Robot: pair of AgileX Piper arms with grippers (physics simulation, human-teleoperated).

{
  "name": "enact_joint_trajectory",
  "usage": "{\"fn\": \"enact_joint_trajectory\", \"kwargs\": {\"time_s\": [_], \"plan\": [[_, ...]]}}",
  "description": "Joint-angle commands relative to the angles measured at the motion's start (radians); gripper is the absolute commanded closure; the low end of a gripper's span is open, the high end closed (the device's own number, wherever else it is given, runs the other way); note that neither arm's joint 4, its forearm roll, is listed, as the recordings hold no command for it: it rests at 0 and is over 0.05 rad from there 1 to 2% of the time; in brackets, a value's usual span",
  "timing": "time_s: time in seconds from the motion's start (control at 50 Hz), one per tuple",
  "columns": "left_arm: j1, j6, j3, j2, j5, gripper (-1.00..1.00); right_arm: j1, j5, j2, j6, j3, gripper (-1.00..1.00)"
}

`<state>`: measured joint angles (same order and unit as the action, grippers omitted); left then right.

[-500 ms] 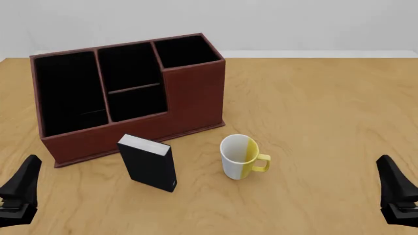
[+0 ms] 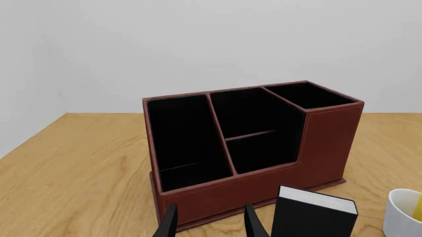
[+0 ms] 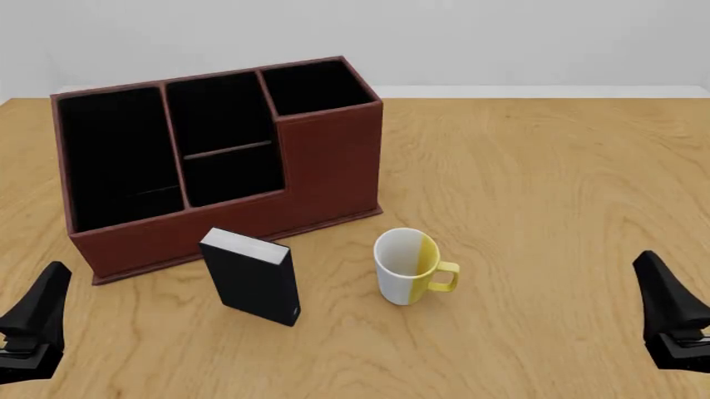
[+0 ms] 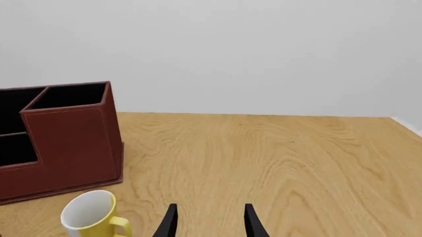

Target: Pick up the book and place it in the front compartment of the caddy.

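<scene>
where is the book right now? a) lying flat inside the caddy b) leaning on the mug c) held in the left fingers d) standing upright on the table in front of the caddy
d: the book stands upright on the table, just in front of the caddy, apart from the mug, with nothing gripping it.

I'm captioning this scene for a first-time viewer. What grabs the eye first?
The big reddish-brown caddy with black-lined compartments fills the table's far left. In front of it stands an upright black book, and right of that a white-and-yellow mug. Both grippers, left and right, sit low at the near edge, jaws open and empty.
</scene>
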<state>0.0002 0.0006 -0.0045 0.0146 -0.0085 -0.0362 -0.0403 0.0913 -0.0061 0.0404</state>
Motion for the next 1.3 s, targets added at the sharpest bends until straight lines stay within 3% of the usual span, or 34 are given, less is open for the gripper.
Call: {"fn": "enact_joint_trajectory", "kwargs": {"time_s": [0.02,0.3,0.4,0.44,0.54,0.56,0.6,0.64,0.66,0.72,0.74,0.76,0.84,0.92,1.0,1.1,1.3], "plan": [[0.0,0.0,-0.001,0.004,-0.003,-1.0,-0.068,-0.038,0.167,-0.034,0.13,-1.0],[0.0,0.0,-0.001,0.003,-0.002,-1.0,-0.2,-0.008,0.506,-0.079,0.481,-1.0],[0.0,0.0,-0.001,0.003,-0.003,-1.0,-0.296,0.031,0.66,-0.1,0.645,-1.0],[0.0,0.0,-0.001,0.003,-0.003,-1.0,-0.316,0.056,0.703,-0.081,0.697,-1.0],[0.0,0.0,-0.001,0.004,-0.003,-1.0,-0.391,0.095,0.796,-0.183,0.8,-1.0],[0.0,0.0,-0.001,0.004,-0.003,-1.0,-0.425,0.119,0.827,-0.202,0.843,-1.0],[0.0,0.0,-0.001,0.004,-0.003,-1.0,-0.468,0.188,0.885,-0.165,0.927,-1.0],[0.0,0.0,-0.001,0.004,-0.003,-1.0,-0.497,0.223,0.915,-0.182,0.963,-1.0],[0.0,0.0,-0.001,0.004,-0.003,-1.0,-0.524,0.254,0.936,-0.158,0.988,-1.0],[0.0,0.0,-0.001,0.003,-0.003,-1.0,-0.569,0.323,1.007,-0.176,1.047,-1.0],[0.0,0.0,-0.001,0.004,-0.003,-1.0,-0.587,0.32,1.008,-0.22,1.05,-1.0],[0.0,0.0,-0.001,0.004,-0.003,-1.0,-0.586,0.354,1.041,-0.187,1.092,-1.0],[0.0,0.0,-0.001,0.003,-0.003,-1.0,-0.663,0.459,1.098,-0.208,1.195,-1.0],[0.0,0.0,-0.001,0.003,-0.002,-1.0,-0.721,0.576,1.171,-0.179,1.312,-1.0],[0.0,0.0,-0.001,0.004,-0.003,-1.0,-0.757,0.665,1.229,-0.242,1.379,-1.0],[0.0,0.0,-0.001,0.004,-0.003,-1.0,-0.802,0.764,1.282,-0.246,1.483,-1.0],[0.0,0.0,-0.001,0.003,-0.003,-1.0,-0.859,0.973,1.444,-0.324,1.692,-1.0]]}}
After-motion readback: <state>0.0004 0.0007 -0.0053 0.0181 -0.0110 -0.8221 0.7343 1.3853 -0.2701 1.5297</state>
